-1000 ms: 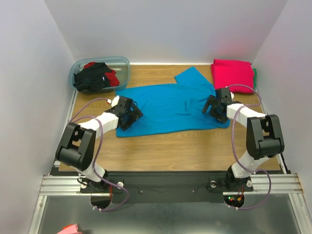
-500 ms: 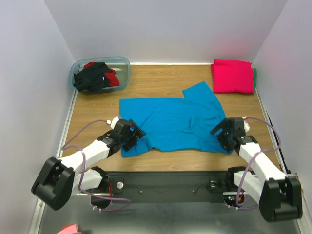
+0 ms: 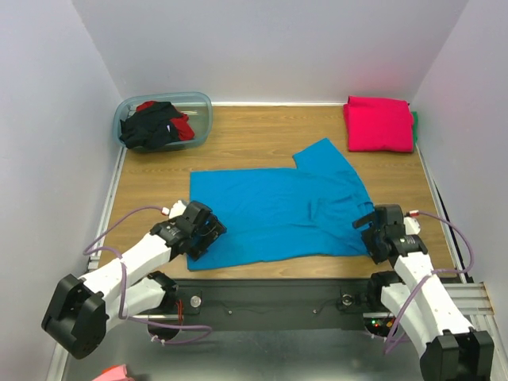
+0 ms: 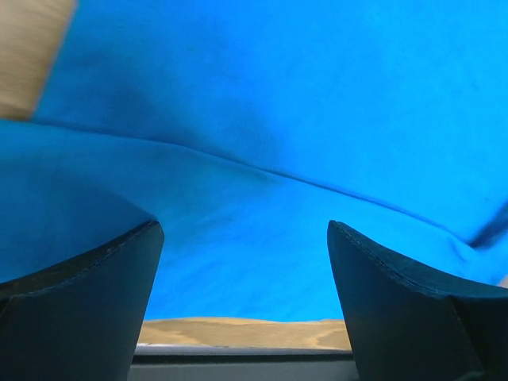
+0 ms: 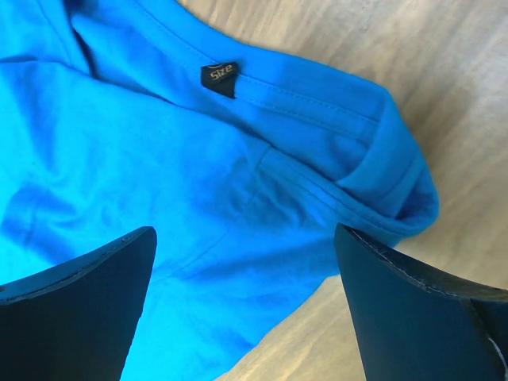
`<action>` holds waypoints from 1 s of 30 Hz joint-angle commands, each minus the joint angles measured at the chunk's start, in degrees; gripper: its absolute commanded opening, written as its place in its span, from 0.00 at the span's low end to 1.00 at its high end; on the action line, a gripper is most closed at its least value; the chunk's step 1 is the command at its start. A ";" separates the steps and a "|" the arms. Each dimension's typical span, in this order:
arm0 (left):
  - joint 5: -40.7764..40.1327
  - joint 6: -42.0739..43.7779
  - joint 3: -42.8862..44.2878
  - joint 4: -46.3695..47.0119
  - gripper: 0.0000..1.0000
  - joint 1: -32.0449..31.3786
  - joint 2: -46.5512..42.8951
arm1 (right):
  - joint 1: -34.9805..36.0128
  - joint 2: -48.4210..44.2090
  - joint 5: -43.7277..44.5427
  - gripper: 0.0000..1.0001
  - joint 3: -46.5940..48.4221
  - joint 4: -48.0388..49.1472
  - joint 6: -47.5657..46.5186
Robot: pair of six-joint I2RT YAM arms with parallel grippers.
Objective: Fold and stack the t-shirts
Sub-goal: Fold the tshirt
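I see tub (image 3: pixel 202 119) in far-left corner of table (image 3: pixel 254 135), holding crumpled black shirt (image 3: pixel 151 127) with red shirt (image 3: pixel 184 128) beside it. Both arms low, forearms reaching in from near edge. Left gripper (image 3: pixel 208 236) over near-left corner of blue shirt (image 3: pixel 270 210), fingers spread wide, nothing pinched. Right gripper (image 3: pixel 371 234) over collar end at near right, fingers likewise spread, size label (image 5: pixel 218 75) in my wrist view. Blue shirt lies flat mid-table, one sleeve toward far side. Folded pink shirt (image 3: pixel 379 123) sits in far-right corner.
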 commanded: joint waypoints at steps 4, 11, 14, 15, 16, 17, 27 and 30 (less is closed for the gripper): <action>-10.48 3.71 11.86 -11.99 0.98 -0.17 -0.18 | -0.16 3.77 0.57 1.00 15.77 -0.82 -7.91; -18.24 12.49 23.89 -7.63 0.98 3.51 5.94 | -0.16 15.97 -6.60 1.00 30.39 5.32 -26.17; -17.36 18.37 27.86 -5.06 0.99 9.99 11.05 | -0.07 24.59 -12.25 1.00 35.13 8.83 -30.94; -17.45 19.09 30.57 -5.06 0.98 11.85 15.16 | 0.01 26.43 -12.53 1.00 36.28 9.90 -31.57; -17.36 20.14 31.90 -4.71 0.98 13.61 17.28 | 0.10 27.93 -12.53 1.00 37.42 11.04 -32.36; -16.75 21.46 33.13 -3.83 0.98 15.63 19.48 | 0.10 30.73 -12.62 1.00 38.48 13.23 -33.06; -13.22 29.65 51.84 -0.74 0.90 22.24 49.37 | 0.45 46.92 -15.08 1.00 53.07 17.91 -38.78; -14.37 28.77 54.76 -2.33 0.72 22.50 54.11 | 0.63 49.30 -15.51 1.00 53.95 18.43 -38.61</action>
